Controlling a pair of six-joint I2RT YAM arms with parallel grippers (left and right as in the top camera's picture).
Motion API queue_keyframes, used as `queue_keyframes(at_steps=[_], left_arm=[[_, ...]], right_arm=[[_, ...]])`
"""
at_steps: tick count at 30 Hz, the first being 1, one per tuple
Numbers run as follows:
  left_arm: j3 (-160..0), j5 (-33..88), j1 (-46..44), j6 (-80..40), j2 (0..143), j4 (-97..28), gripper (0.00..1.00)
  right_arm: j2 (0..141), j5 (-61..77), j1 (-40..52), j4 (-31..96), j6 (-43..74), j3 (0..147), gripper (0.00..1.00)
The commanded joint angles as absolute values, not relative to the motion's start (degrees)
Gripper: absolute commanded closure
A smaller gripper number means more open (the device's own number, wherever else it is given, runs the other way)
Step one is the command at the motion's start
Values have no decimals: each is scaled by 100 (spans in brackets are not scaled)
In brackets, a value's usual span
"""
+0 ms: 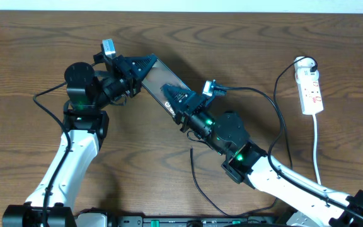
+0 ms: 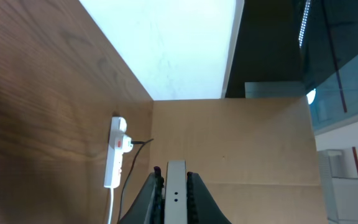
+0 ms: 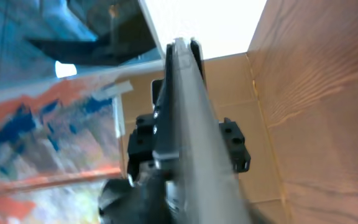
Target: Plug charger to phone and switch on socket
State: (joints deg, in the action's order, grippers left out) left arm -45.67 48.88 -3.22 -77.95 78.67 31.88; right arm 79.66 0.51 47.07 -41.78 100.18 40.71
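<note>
We see the phone (image 1: 164, 75) as a slim, glossy dark slab, raised off the table (image 1: 43, 38) and slanting between the two arms near the middle. Edge-on in the wrist views it shows as a thin pale strip. The left end effector (image 1: 145, 65) is closed narrow on its upper end, one finger (image 2: 151, 196) pressed to each face. The right end effector (image 1: 180, 101) sits at the lower end; it is partly open and opening. The white socket (image 1: 311, 90) lies far right.
</note>
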Motion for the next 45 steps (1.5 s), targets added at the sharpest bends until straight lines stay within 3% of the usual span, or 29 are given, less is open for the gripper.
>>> queue_keyframes(at_steps=[1, 4, 9, 16, 21, 32, 41, 45], left_arm=[[-4635, 4877, -329, -7695, 7898, 3240, 93], [-4635, 4877, -329, -7693, 7898, 3240, 92], [-4635, 4880, -283, -7664, 7898, 3238, 93], [-4635, 5037, 132, -7601, 7900, 3245, 93], [-4637, 6007, 1000, -7096, 7898, 3461, 92], [-4637, 8049, 2383, -6783, 7900, 4847, 92], [-4637, 8217, 2447, -6143, 7900, 4860, 93], [-4637, 8239, 2447, -5885, 7900, 4864, 92]], right_arm=[[7911, -99, 4766, -4230, 9961, 4158, 39], [7911, -99, 4766, -4254, 9848, 4158, 12], [7911, -97, 4718, -4252, 9845, 4158, 1], [7911, -95, 4685, -4248, 9581, 4158, 1], [7909, -97, 4681, -4248, 9091, 4158, 1], [7909, 161, 4654, -4086, 6547, 4158, 1], [7909, 1516, 3903, -3354, 6331, 4206, 1], [7909, 2257, 3433, -2320, 6106, 4525, 1]])
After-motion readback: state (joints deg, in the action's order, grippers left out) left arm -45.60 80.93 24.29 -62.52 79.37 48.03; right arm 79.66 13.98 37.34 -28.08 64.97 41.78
